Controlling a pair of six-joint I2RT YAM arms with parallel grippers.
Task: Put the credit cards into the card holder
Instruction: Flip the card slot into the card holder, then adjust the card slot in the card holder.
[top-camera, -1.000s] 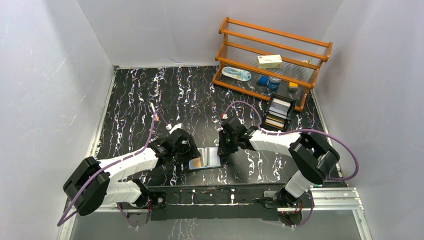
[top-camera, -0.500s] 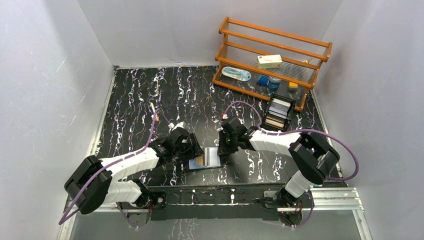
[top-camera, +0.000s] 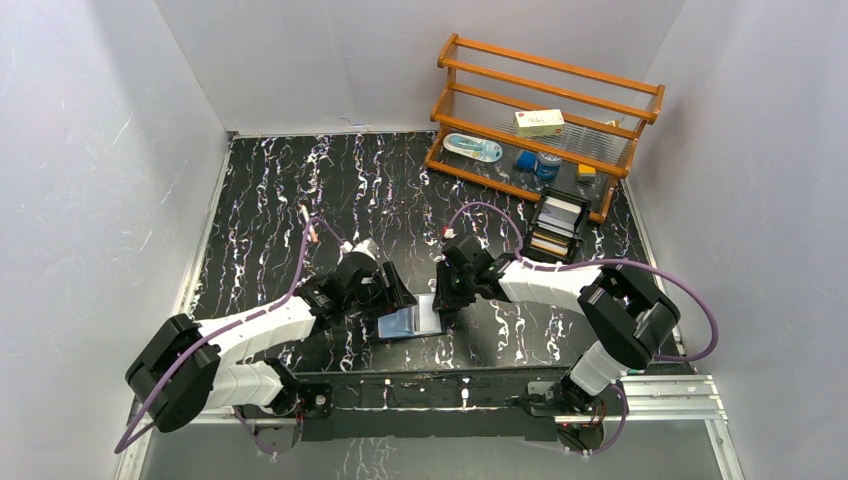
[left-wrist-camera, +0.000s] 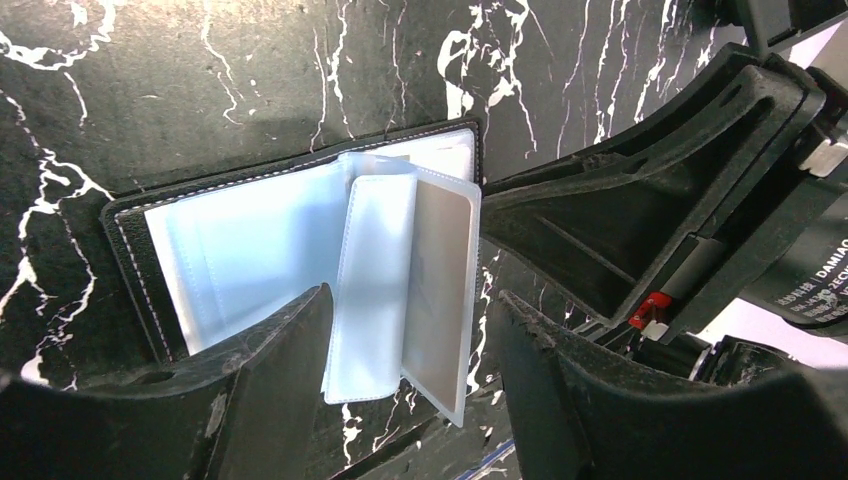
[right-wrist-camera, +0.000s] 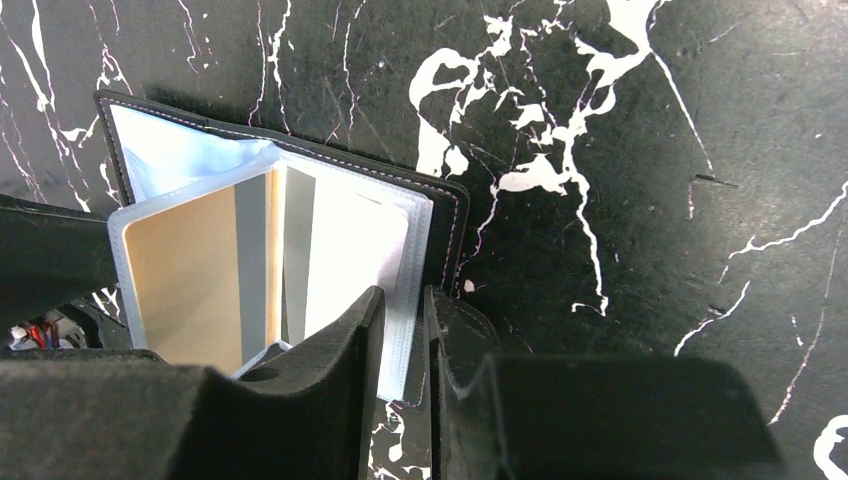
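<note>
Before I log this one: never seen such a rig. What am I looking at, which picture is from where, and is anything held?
Two robot arms are bolted at the near edge of a table. The wide picture looks down from above and behind them; the other two come from cameras on the wrists. Between the arms lies an open wallet with clear sleeves; a tan card sits in one. The left gripper is open and empty, straddling the sleeves. The right gripper holds down the wallet's right edge. At the back stand a rack and a black box.
</note>
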